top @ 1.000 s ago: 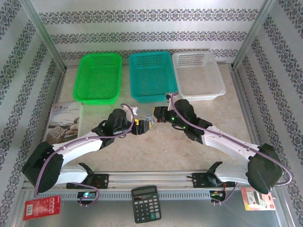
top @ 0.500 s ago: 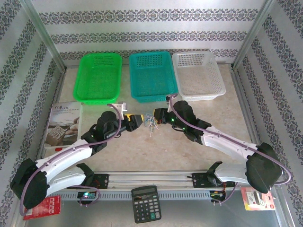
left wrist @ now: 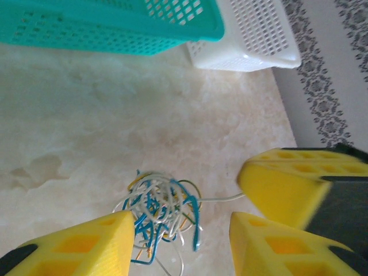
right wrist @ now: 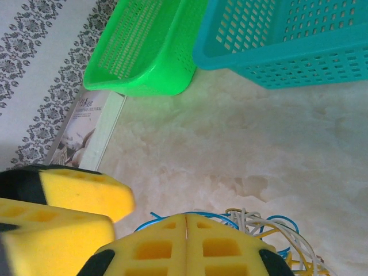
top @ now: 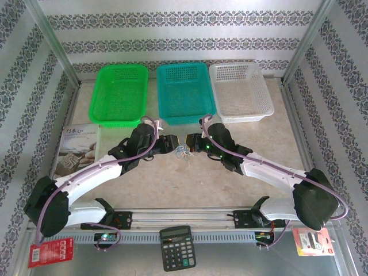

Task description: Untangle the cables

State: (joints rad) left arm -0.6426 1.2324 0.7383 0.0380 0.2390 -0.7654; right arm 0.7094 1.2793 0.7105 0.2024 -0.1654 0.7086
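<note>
The cables [left wrist: 161, 210] are thin wires with a smooth, slightly glossy plastic coating. The gripper fingers [left wrist: 86, 241] are matt yellow plastic with moulded hollows. The green basket [top: 118, 95], teal basket [top: 184, 92] and white basket [top: 240, 91] are glossy perforated plastic. The table [top: 172, 178] looks like smooth, pale marbled stone.
</note>
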